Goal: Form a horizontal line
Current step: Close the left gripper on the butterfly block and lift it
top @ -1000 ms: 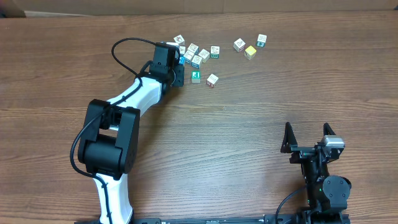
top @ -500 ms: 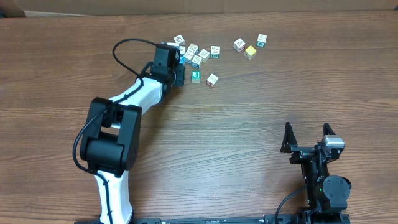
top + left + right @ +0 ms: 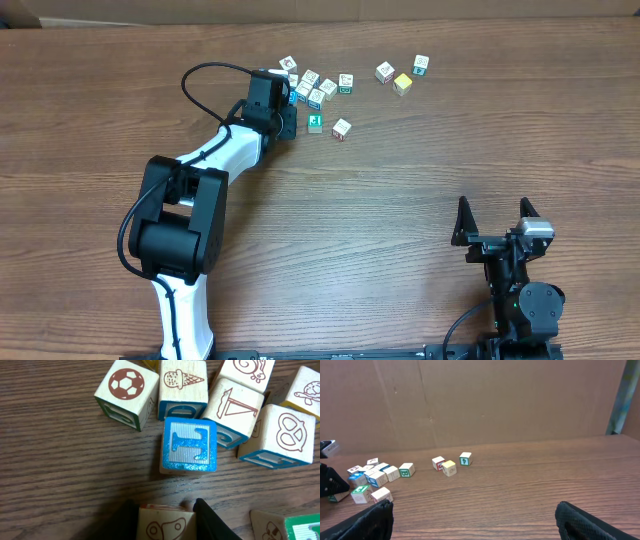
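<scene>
- My left claw [image 3: 165, 506] stands clamped on an orange-edged cube [image 3: 165, 525], one finger against each side. I judge this is to carry it out for the row.
- Just ahead lies a blue-faced cube [image 3: 189, 446]. Beyond it sits the loose clump [image 3: 311, 78], touching and crooked.
- No horizontal line is formed yet; its cubes lie ahead of my fingertips.
- No container is in view. All cubes rest on the bare table [image 3: 60, 475].
</scene>
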Tool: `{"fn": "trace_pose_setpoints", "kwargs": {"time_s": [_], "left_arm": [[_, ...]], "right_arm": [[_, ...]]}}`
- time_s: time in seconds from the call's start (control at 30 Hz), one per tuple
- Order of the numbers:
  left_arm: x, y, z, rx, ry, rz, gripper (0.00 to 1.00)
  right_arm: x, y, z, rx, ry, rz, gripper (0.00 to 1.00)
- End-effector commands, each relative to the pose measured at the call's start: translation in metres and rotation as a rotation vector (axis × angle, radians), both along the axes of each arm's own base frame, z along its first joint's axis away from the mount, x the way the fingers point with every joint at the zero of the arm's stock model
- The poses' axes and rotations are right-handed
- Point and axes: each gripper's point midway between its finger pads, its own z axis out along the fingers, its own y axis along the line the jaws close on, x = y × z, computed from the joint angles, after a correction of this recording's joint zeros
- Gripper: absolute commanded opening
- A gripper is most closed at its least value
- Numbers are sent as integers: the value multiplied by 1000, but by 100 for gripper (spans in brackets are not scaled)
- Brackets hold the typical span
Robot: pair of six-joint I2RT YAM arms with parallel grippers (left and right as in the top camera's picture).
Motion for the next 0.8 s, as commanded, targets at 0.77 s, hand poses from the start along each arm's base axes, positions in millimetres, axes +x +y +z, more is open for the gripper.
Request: {"fn": "trace_pose_setpoints", "kwargs": {"time_s": [0.77], "left_arm": [[-36, 5, 35, -37, 106, 116, 25]], "right_arm": [[0, 2, -3, -4, -1, 8, 100]]}}
